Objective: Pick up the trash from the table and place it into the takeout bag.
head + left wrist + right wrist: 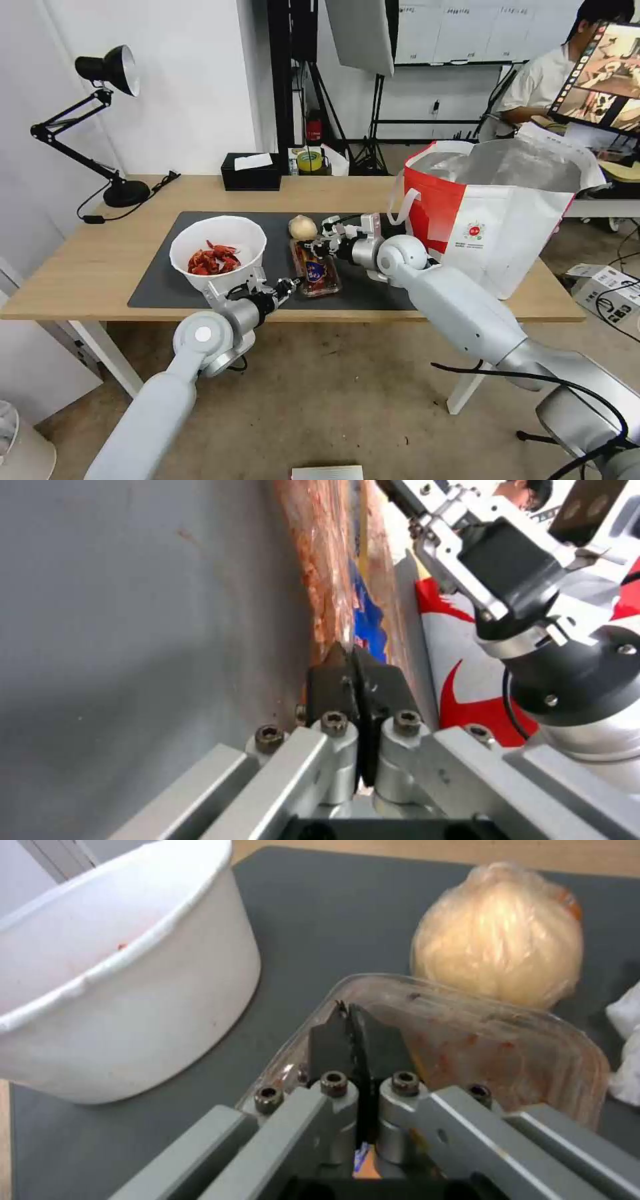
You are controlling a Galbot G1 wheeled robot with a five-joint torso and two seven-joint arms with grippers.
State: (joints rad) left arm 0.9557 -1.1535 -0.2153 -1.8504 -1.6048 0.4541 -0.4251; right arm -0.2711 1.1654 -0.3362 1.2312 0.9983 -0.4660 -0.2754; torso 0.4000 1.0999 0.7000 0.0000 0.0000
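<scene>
Studio-type room w/ white walls, stands behind; long light-wood rectangular table point(100, 267) w/ large dark grey mat point(167, 283).

Head view: white round bowl of red crayfish shells point(218, 252) on mat's left half, near front edge. Clear plastic clamshell tray w/ red bits point(316, 272) mid-mat, reaching toward front edge. Beige wrapped ball point(303, 227) just behind tray. Large red-and-white takeout bag w/ silver foil lining point(497, 213) upright at desk's right end, mouth open. Left gripper point(289, 286) at tray's near-left corner; right gripper point(315, 247) at tray's far end.

Left wrist view: left gripper point(352, 656) closed, tips at tray's point(333, 570) rim; pinch on plastic not certain.

Right wrist view: right gripper point(352, 1015) closed over tray point(480, 1040) rim; looks clamped on it, can't confirm. Bowl point(120, 990) and ball point(499, 935) close by.

Progress, judged: nothing visibly in bag yet; bowl, tray, ball all left. Tight room around tray; free room above mat toward bag.
</scene>
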